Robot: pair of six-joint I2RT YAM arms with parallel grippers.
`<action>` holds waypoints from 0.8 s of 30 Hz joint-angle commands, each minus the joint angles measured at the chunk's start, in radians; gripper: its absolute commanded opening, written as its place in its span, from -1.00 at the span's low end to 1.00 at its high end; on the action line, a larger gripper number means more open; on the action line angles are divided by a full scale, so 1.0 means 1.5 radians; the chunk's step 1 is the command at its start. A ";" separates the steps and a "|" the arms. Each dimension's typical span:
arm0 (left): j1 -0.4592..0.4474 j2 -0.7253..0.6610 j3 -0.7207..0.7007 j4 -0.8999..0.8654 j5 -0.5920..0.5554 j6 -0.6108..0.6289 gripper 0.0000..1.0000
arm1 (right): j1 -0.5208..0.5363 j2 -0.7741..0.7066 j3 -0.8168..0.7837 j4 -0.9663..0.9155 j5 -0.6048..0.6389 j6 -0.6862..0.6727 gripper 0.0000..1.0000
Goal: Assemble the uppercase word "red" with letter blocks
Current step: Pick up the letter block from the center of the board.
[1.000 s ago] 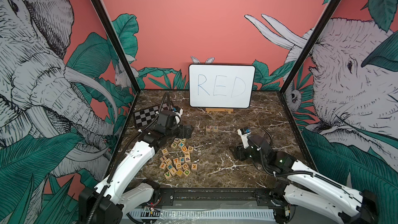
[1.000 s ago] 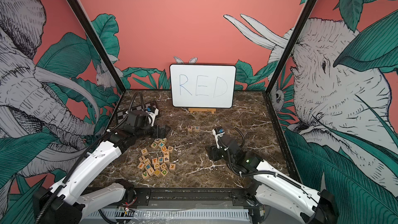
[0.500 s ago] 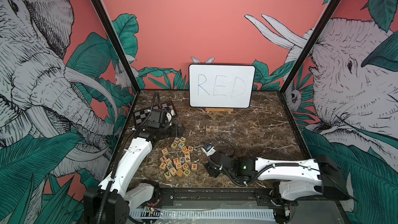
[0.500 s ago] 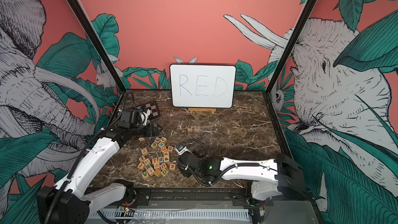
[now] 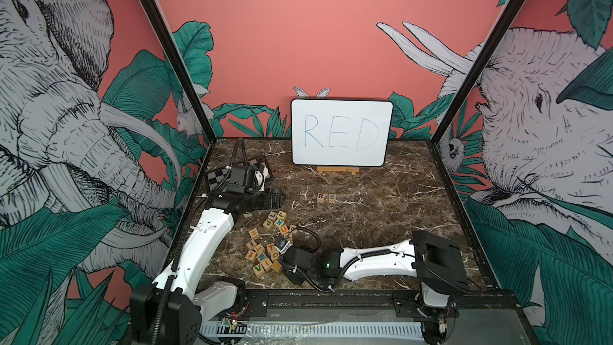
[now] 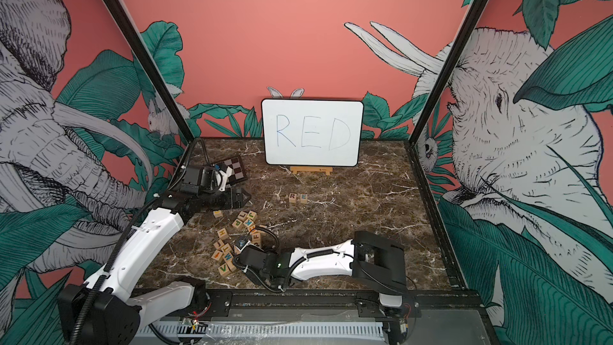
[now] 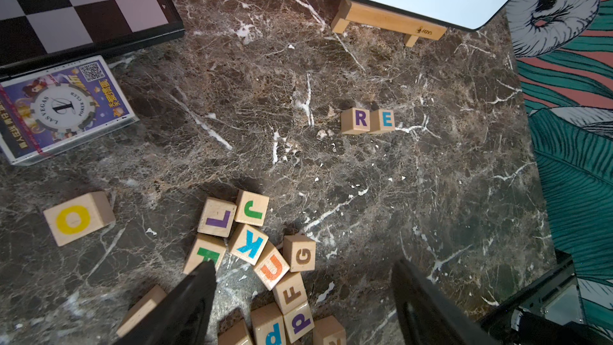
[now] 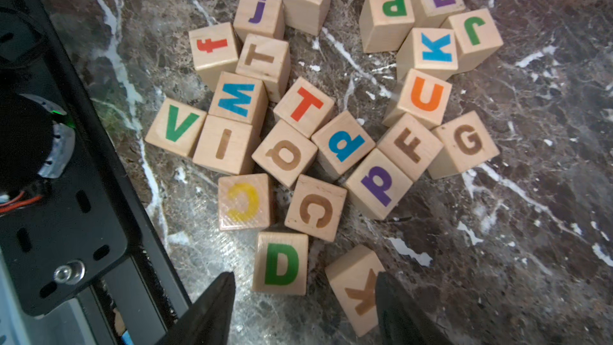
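Right wrist view: right gripper (image 8: 303,279) hangs over the green D block (image 8: 281,263), jaws part-open, nothing held. D sits at the rim of the loose letter blocks (image 5: 270,243), near the worktop (image 5: 381,214) front edge. K block (image 8: 356,288) lies just beside D, partly under one finger. R block (image 7: 355,120) & E block (image 7: 383,120) stand side by side, small gap between, mid-worktop twd the back edge. Left gripper (image 7: 304,264) wide, empty. Step, prob.: picking D. Nxt: centre on D w/o catching K, drop, close, set D against E's free side.
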 commanded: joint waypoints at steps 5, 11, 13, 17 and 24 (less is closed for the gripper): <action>0.004 -0.002 0.013 -0.026 -0.008 0.001 0.70 | 0.000 0.013 0.025 -0.001 0.003 0.017 0.36; 0.005 -0.012 0.008 -0.026 -0.029 -0.005 0.70 | 0.000 0.036 0.036 -0.011 0.006 0.038 0.15; 0.005 -0.015 0.006 -0.024 -0.030 -0.005 0.71 | -0.001 0.043 0.038 -0.014 0.008 0.045 0.18; 0.005 -0.015 0.003 -0.022 -0.029 -0.007 0.70 | -0.002 0.050 0.042 -0.017 0.010 0.051 0.22; 0.005 -0.011 0.005 -0.023 -0.026 -0.008 0.70 | -0.008 0.060 0.042 -0.012 0.000 0.058 0.24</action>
